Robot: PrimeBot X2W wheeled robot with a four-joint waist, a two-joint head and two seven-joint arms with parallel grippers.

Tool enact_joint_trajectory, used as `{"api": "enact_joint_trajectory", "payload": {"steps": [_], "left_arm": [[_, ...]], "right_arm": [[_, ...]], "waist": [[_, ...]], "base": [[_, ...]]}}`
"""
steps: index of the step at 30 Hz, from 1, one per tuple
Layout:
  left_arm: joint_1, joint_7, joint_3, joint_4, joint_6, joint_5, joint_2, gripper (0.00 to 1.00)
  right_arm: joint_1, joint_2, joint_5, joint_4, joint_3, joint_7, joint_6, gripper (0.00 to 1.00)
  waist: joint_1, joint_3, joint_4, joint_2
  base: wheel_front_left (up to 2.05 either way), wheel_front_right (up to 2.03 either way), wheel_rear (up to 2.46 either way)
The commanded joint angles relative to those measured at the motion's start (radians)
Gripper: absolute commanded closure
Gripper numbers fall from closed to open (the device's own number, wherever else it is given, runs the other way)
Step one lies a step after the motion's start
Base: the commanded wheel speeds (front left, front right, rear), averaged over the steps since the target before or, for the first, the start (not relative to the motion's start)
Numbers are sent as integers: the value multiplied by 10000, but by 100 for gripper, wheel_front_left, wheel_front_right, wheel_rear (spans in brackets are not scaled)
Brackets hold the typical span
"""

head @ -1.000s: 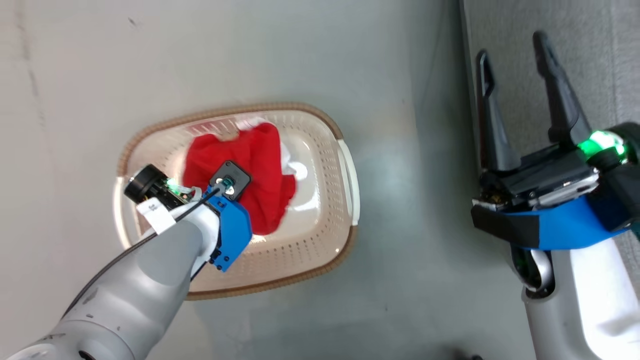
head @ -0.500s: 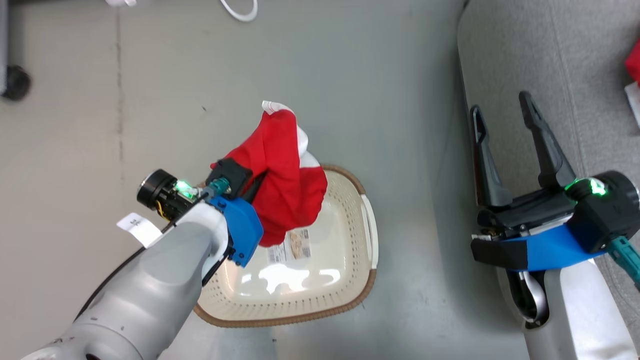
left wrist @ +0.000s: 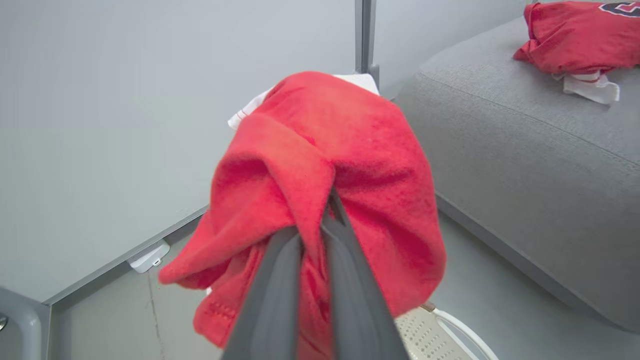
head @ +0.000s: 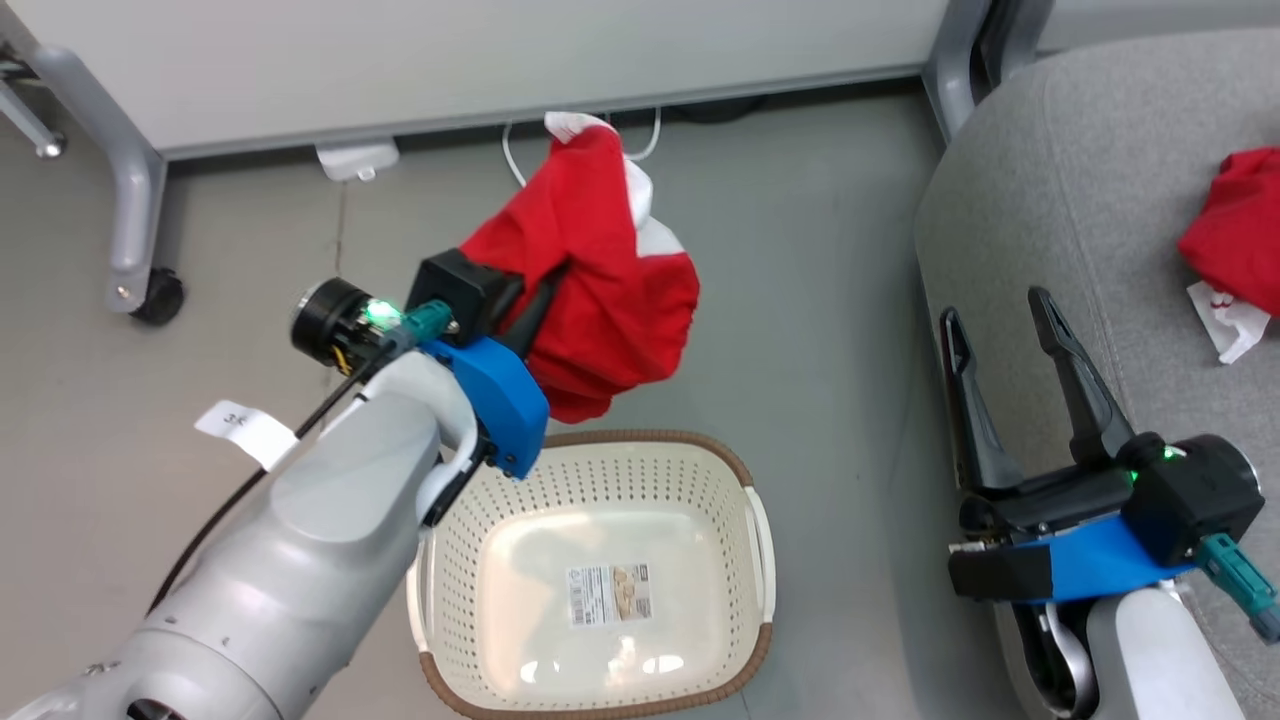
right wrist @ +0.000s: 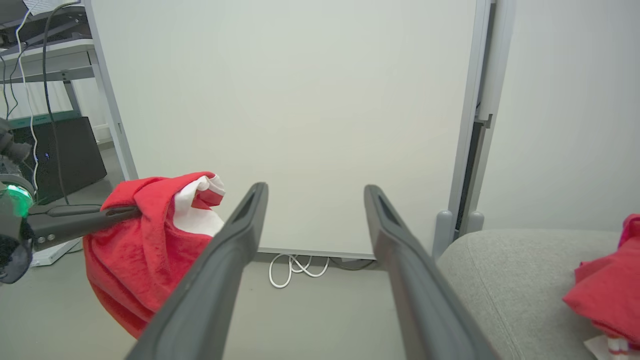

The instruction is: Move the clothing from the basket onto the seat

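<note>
Lifted since a second ago: left gripper (head: 545,292) was down in the basket on the cloth, now it's up in the air with the red garment (head: 610,300) clear of the rim. Fingers (left wrist: 280,280) are clenched on a fold of it; the rest of the fabric bunches and hangs around the tips, with white lining showing at the far side. Basket (head: 745,478) sits on the grey floor (head: 830,250) below the garment and nearer the robot, a sticker (head: 608,593) showing on its bottom. Right gripper (head: 994,306) hangs at the seat's (head: 1080,180) edge, jaws spread wide, released. Second red garment (head: 1235,225) lies crumpled on the seat, well apart from the right gripper, a white piece sticking out under it. Head camera has tilted up too, so the basket's shift in frame isn't the basket moving.
</note>
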Motion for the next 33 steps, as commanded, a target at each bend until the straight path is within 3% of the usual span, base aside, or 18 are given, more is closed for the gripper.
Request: {"api": "enact_joint_trajectory", "payload": {"steps": [1, 10, 25, 33], "left_arm": [[130, -46, 36, -84, 72, 91, 4, 100], [602, -48, 223, -1085, 62, 569, -45, 100], [986, 161, 80, -2051, 228, 482, 249, 100], [1025, 261, 21, -2478, 399, 455, 389, 100]], "right_arm": [[197, 2, 68, 21, -37, -1, 5, 0], [779, 3, 241, 133, -45, -1, 5, 0], [1146, 3, 477, 238, 174, -1, 5, 0], [803, 3, 491, 114, 854, -1, 5, 0]], "waist": [[2, -359, 153, -1], [2, -1260, 445, -1], [2, -1853, 590, -1], [2, -1907, 699, -1]], "base": [[0, 0, 0], [0, 0, 0], [0, 0, 0], [0, 0, 0]]}}
